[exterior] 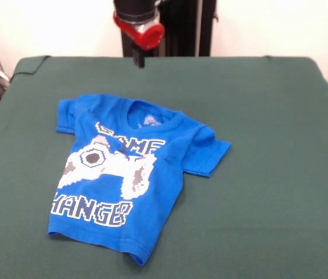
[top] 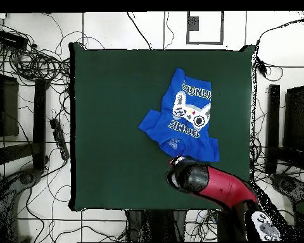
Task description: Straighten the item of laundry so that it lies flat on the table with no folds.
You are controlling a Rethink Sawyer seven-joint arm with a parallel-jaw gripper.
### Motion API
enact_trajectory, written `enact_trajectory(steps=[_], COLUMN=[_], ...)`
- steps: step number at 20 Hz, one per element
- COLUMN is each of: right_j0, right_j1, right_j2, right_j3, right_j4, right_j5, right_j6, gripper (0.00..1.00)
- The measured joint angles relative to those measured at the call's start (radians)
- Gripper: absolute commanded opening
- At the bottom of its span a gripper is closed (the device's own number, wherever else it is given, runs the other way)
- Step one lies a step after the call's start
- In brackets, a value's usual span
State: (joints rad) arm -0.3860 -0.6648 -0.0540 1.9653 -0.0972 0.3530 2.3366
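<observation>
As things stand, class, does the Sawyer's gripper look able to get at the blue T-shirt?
Probably yes. The gripper hangs above the green table just beyond the T-shirt's collar side, and nothing lies between them.

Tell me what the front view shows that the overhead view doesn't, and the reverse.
Front view only: the hand hanging above the table's far edge, clear of the T-shirt, and a puckered right sleeve. Overhead only: the red arm reaching in from the base side, with cables on the floor around the table. Both: the blue shirt lying print-up, creased, untouched.
</observation>
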Motion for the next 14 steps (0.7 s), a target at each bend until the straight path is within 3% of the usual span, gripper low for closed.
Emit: enact_trajectory(steps=[3,8,14], right_j0=[-0.011,-0.037,-0.097], right_j1=[0.005,0.004,0.006], right_j2=[0.021,0.058,0.131], right_j3=[0.0,0.0,0.0], right_j4=[-0.001,-0.001,-0.001], right_j5=[-0.192,-0.27,-0.273], right_j6=[0.0,0.0,0.0], gripper=[0.0,0.0,0.0])
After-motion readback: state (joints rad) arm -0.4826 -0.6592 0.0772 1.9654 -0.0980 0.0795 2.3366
